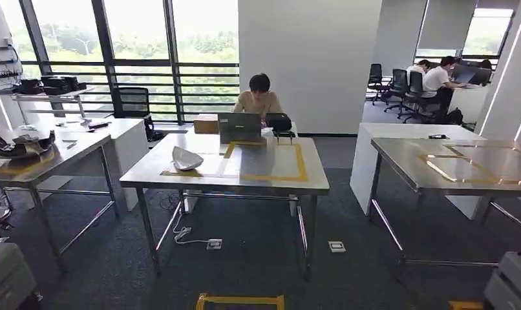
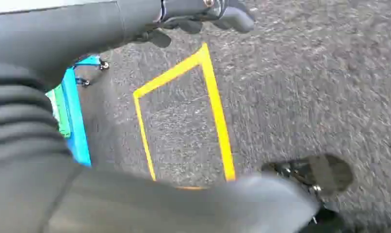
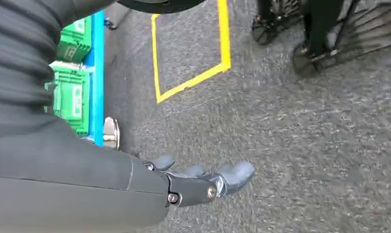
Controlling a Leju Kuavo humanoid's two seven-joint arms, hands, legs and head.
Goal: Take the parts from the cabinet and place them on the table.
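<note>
Head view: a rectangular brushed-steel table [image 1: 180, 175] on slim metal legs stands on dark, coarse carpet [image 1: 258, 258]. Yellow tape [image 1: 300, 165] outlines a rectangle on its top. One pale, curved shell-shaped part [image 1: 186, 158] lies on the left half of the top, on the left end of the taped outline. A person [image 1: 258, 95] sits behind the table at a grey laptop [image 1: 240, 126].

Left wrist view: the left hand [image 2: 203, 12] hangs above the carpet, dark fingers apart, holding nothing.

Right wrist view: the right hand [image 3: 203, 182] hangs likewise, grey fingers extended and spread, holding nothing. A blue-framed cabinet [image 3: 97, 73] carries green ribbed plastic bins [image 3: 74, 92] beside a yellow taped floor square [image 3: 193, 48].
</note>
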